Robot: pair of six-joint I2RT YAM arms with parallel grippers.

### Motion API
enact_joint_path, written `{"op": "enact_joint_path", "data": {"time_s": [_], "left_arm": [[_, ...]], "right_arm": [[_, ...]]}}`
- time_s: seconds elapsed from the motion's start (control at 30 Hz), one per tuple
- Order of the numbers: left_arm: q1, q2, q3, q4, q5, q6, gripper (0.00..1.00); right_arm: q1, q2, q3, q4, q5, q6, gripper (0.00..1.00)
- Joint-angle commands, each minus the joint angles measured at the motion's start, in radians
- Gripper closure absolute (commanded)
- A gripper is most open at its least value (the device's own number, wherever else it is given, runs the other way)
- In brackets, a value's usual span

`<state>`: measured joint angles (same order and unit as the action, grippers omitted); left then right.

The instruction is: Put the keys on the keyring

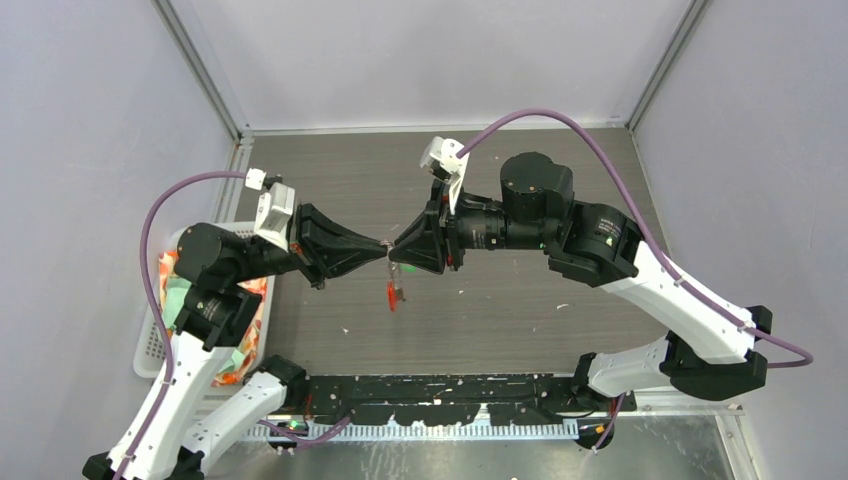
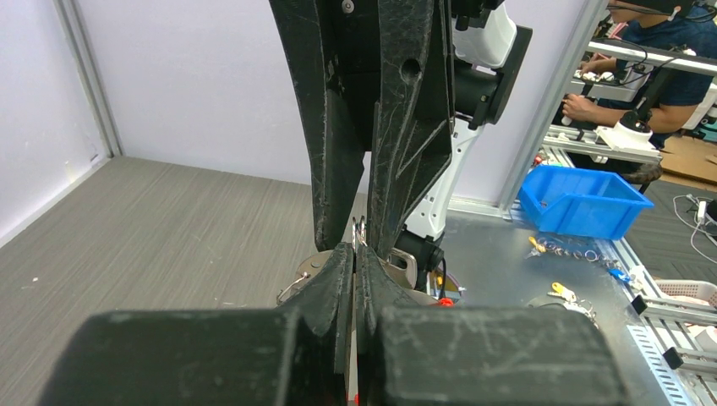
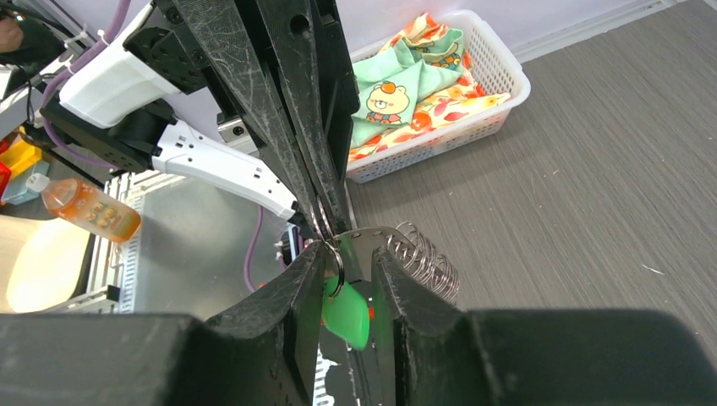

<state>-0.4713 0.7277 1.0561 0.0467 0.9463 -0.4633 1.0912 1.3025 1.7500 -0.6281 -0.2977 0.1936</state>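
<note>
Item: keyring (image 2: 359,230), thin silver loop, held in the air over the middle of the table (image 1: 520,310), where the two arms meet tip to tip. Left gripper (image 1: 383,246): clenched, fingers pressed flat together, apparently pinching the loop, a short arc of which stands proud of the tips toward the other arm. Right gripper (image 1: 400,252): jaws part-way apart. The green key (image 3: 347,313) sits in the gap, its head against one finger and clear of the other, so by the look of it not clamped. Attachment: red strip (image 1: 391,295) hanging straight down below the meeting point, clear of the table. A pale bit beside it may be the second key, too small to tell. Governing relation: the loop lies directly ahead of the right gripper, touching or just beside its tips. The two grippers share one roughly left-right line, and the key's head hangs just beneath the loop. Both arms are equally near, the right one carrying the moving part. Judgement: threading is under way, and the next move calls for a small feed along that shared line rather than any travel. Clearances: open table on every side below the pair. The basket (image 3: 499,93) of cloth stands well apart at the table's left edge. The walls are distant.
</note>
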Motion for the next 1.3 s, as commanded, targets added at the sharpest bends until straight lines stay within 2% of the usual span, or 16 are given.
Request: {"op": "enact_joint_path", "data": {"time_s": [0.0,0.3,0.6,0.83,0.97,1.2,1.27], "left_arm": [[-0.003,-0.011,0.038,0.045,0.002,0.003,1.00],[-0.003,-0.017,0.034,0.036,0.009,0.006,1.00],[-0.002,-0.018,0.035,0.032,0.010,0.005,1.00],[-0.003,-0.020,0.033,0.027,0.009,0.003,1.00],[-0.003,-0.023,0.032,0.027,0.010,0.003,1.00],[-0.003,-0.034,0.011,-0.009,0.026,0.048,1.00],[-0.002,-0.036,0.014,-0.055,0.047,0.097,0.80]], "right_arm": [[-0.001,0.001,0.015,-0.016,-0.009,-0.004,0.68],[-0.002,-0.018,0.120,-0.021,-0.002,-0.073,0.61],[-0.002,0.027,0.143,-0.002,-0.089,-0.081,0.63],[-0.002,0.058,0.151,0.013,-0.136,-0.079,0.77],[-0.001,0.064,0.153,0.012,-0.147,-0.077,0.97],[-0.002,0.052,0.170,-0.040,-0.145,-0.088,0.99],[-0.002,0.066,0.204,-0.105,-0.151,-0.102,0.99]]}}
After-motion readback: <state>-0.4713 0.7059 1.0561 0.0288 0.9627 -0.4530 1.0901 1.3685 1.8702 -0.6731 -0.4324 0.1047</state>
